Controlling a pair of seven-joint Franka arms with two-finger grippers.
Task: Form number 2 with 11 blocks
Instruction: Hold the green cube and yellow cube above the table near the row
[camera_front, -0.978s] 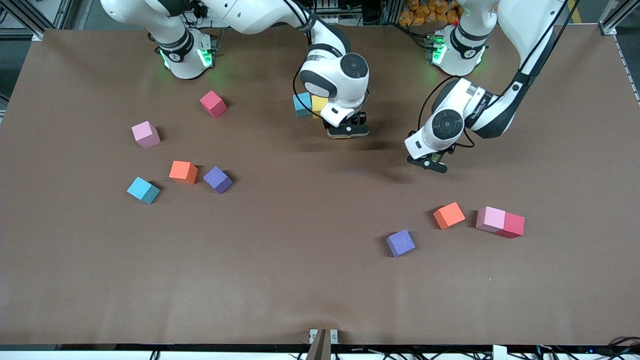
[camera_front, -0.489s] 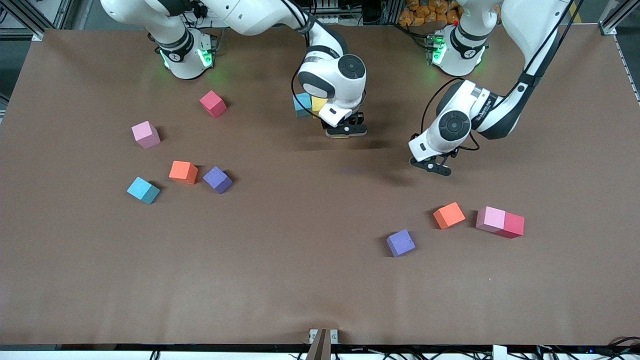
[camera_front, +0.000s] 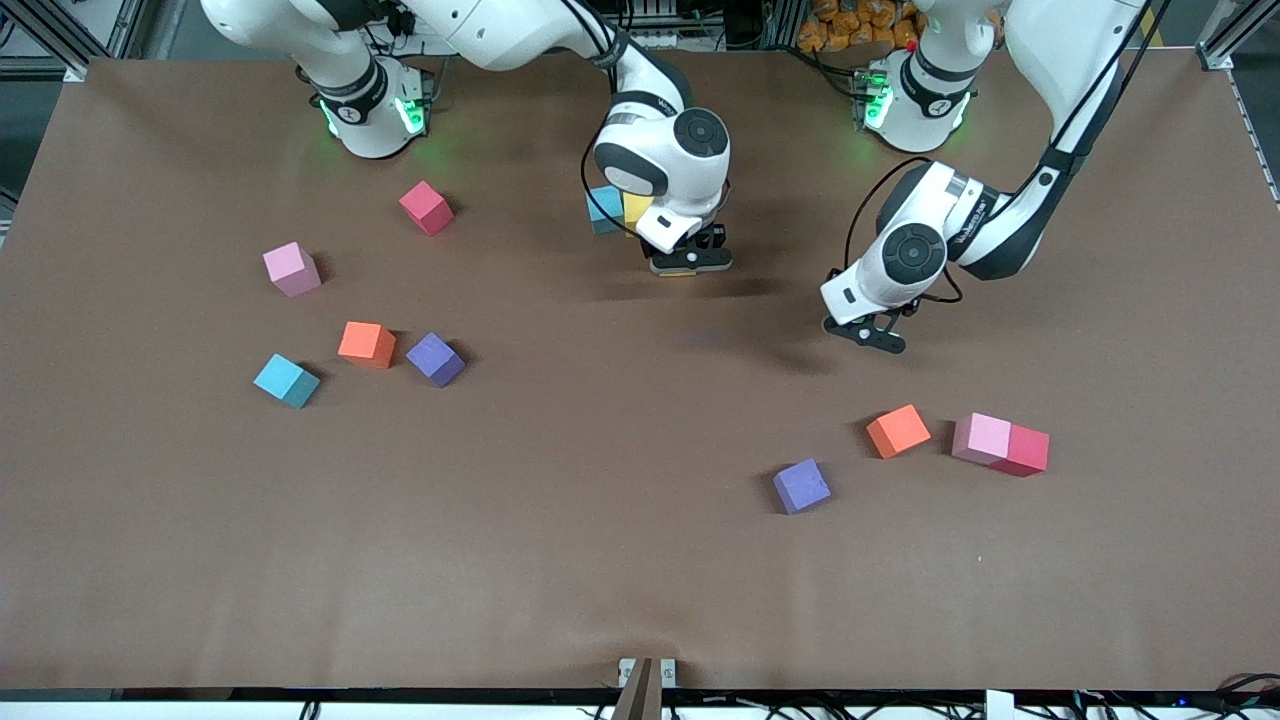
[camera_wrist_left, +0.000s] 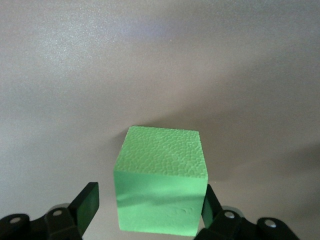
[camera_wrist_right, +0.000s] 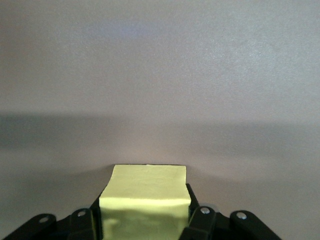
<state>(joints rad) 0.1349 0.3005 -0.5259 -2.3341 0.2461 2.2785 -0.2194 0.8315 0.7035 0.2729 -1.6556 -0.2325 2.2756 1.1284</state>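
I see the right gripper (camera_front: 690, 262) upper centre, fingers pinching a yellow block (camera_wrist_right: 145, 200), left gripper (camera_front: 866, 335) right of centre, fingers spread around a green block (camera_wrist_left: 160, 185), loose blocks (camera_front: 368, 343) mid-left and lower right, no lettering I can read

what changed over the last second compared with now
The left gripper drifted slightly toward the left arm's end of the table, its fingers either side of the green cube. The right gripper, clamping a yellow cube, barely moved. The loose cubes stayed put.
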